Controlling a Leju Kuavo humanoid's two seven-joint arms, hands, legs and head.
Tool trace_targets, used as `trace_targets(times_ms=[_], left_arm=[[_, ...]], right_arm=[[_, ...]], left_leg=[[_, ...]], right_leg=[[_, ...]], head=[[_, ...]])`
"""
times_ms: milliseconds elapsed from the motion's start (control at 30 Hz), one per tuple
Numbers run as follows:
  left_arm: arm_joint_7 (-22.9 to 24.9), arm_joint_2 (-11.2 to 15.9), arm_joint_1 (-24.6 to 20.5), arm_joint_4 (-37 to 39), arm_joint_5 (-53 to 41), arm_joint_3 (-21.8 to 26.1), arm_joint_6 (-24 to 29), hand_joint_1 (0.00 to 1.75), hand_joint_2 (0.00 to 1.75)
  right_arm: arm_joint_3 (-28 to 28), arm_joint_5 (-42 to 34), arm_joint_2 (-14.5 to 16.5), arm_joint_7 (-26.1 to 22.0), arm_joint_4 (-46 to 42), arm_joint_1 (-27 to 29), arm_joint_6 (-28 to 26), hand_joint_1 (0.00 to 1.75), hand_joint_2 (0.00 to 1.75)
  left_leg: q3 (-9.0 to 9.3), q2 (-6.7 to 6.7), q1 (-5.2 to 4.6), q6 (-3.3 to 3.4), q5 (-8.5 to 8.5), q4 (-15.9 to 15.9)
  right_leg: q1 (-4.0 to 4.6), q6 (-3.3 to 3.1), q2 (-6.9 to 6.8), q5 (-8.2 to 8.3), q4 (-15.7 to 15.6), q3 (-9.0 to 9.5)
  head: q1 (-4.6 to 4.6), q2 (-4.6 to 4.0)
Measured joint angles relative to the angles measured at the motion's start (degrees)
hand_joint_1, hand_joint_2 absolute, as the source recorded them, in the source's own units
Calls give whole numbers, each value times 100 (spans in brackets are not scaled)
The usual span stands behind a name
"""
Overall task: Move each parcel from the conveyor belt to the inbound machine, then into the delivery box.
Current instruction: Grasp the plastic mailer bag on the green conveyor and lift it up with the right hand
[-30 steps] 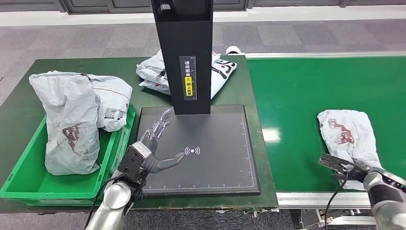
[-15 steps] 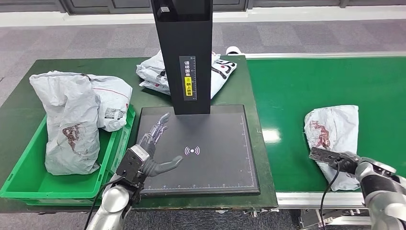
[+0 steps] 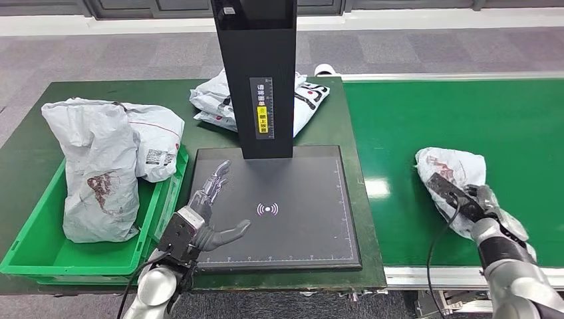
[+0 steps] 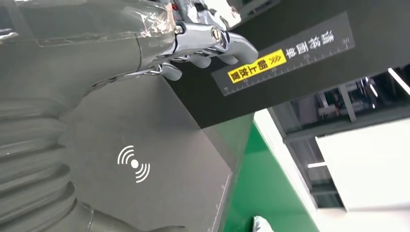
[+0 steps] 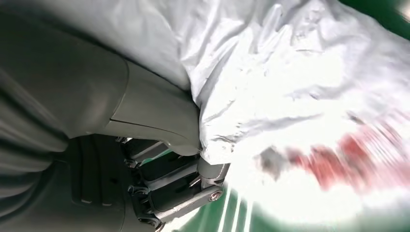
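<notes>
right hand (image 3: 480, 205): clamped on the white parcel (image 3: 447, 167), now lifted off the green conveyor belt (image 3: 425, 113) toward the scanner
left hand (image 3: 207, 214): fingers spread, waiting over the inbound machine (image 3: 306, 219)
meaning: pickup done, transfer to the pad likely next

Five white parcels in all: one over the green conveyor belt (image 3: 425, 113), the belt parcel (image 3: 447, 174); two bin parcels, the tall one (image 3: 96, 176) and the smaller one (image 3: 156, 143), standing in one green delivery box (image 3: 40, 246); and two rear parcels (image 3: 216, 100) behind the post. One black inbound machine (image 3: 299, 212). Two robot hands: left hand (image 3: 203, 216), right hand (image 3: 469, 199).
</notes>
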Motion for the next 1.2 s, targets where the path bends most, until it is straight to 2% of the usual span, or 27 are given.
trace_targets(times_ms=[67,233,367,500,633,733,933,1133,1167,1200], left_arm=[[36,-65,58,-84,-62,16,56,0,175],[45,-164,119,-175,-149,73,201,0,175],[25,-180,129,-188,-158,109,316,0,175],[-19,-179,150,-189,-145,161,382,0,175],[-75,-175,172,-190,-133,184,437,0,175],[-127,-167,193,-213,-127,205,501,0,175],[-156,-153,189,-260,-121,220,518,0,175],[-160,-132,188,-269,-119,221,521,0,175],[-162,-128,186,-269,-116,221,523,0,175],[-164,-123,182,-269,-108,221,525,0,175]], right_arm=[[-90,-645,220,-198,-388,73,-279,175,175],[-23,-2015,798,-371,-1945,562,-369,175,175],[415,-2722,1113,-357,-3214,896,-383,175,175],[946,-3028,1270,-343,-4060,1124,-331,175,175],[1342,-3231,1382,-435,-4502,1261,-74,175,175],[1837,-3351,1539,-451,-4744,1381,128,175,175],[2978,-3633,1751,-436,-4781,1558,51,175,175],[3425,-3786,1761,-376,-4776,1564,202,173,175],[3473,-3802,1769,-356,-4768,1565,283,162,175],[3530,-3813,1783,-342,-4746,1567,355,125,175]], left_leg=[[1,-1,1,-2,2,0],[-3,-15,2,-6,5,-1],[-3,-15,2,-7,5,-1],[-4,-15,2,-7,5,-1],[-5,-15,2,-7,5,-1],[-3,-9,3,-8,5,-1],[-6,-24,9,-14,10,-2],[-9,-24,7,-14,10,-2],[-9,-24,7,-14,9,-2],[-9,-24,7,-14,9,-2]], right_leg=[[1,0,-1,0,0,0],[2,-3,-11,-2,3,-2],[2,-4,-10,-5,3,-4],[2,-3,-11,-6,2,-4],[1,-3,-11,-6,2,-2],[3,-4,-7,-5,3,-4],[8,-8,-20,-8,3,-7],[5,-9,-19,-8,2,-6],[5,-8,-19,-8,2,-6],[5,-8,-19,-8,2,-6]], head=[[0,0],[1,-1],[0,0],[0,1],[1,1],[1,0],[0,0],[1,0],[2,0],[2,-1]])
